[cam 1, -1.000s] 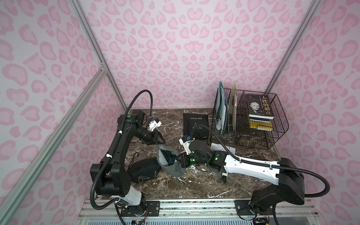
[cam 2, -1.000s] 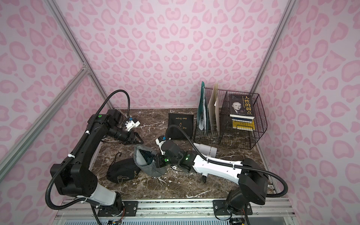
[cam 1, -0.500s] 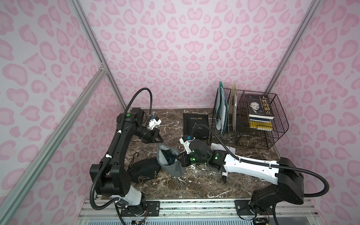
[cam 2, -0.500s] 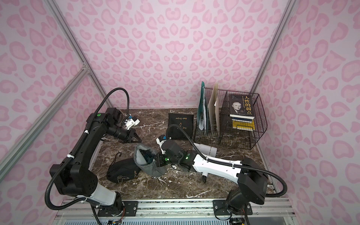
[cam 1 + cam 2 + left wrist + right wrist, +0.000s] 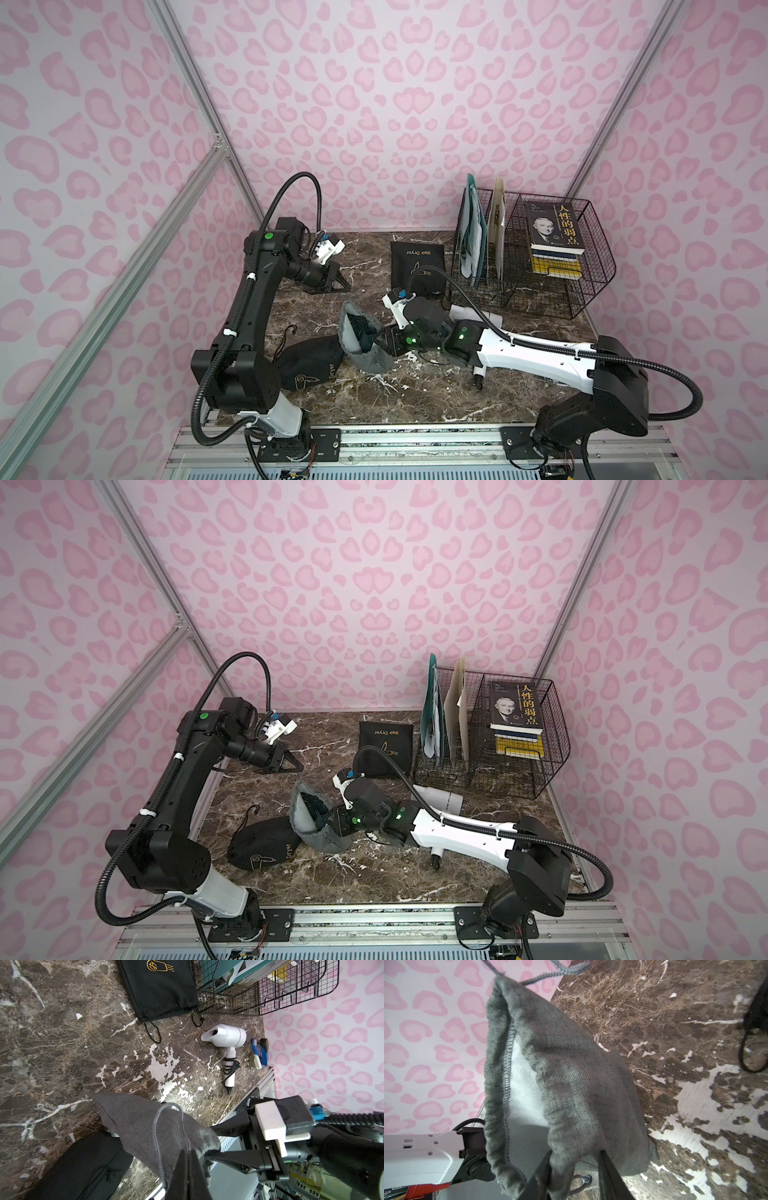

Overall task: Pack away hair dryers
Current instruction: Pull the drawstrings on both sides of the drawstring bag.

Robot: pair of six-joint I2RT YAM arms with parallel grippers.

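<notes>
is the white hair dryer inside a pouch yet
No, the white hair dryer lies uncovered on the marble tabletop, apart from the flat black pouch.

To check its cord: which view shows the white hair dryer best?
Left wrist view: the white hair dryer lies whole, cord visible. Both top views show only parts behind the right arm; the right wrist none.
</notes>
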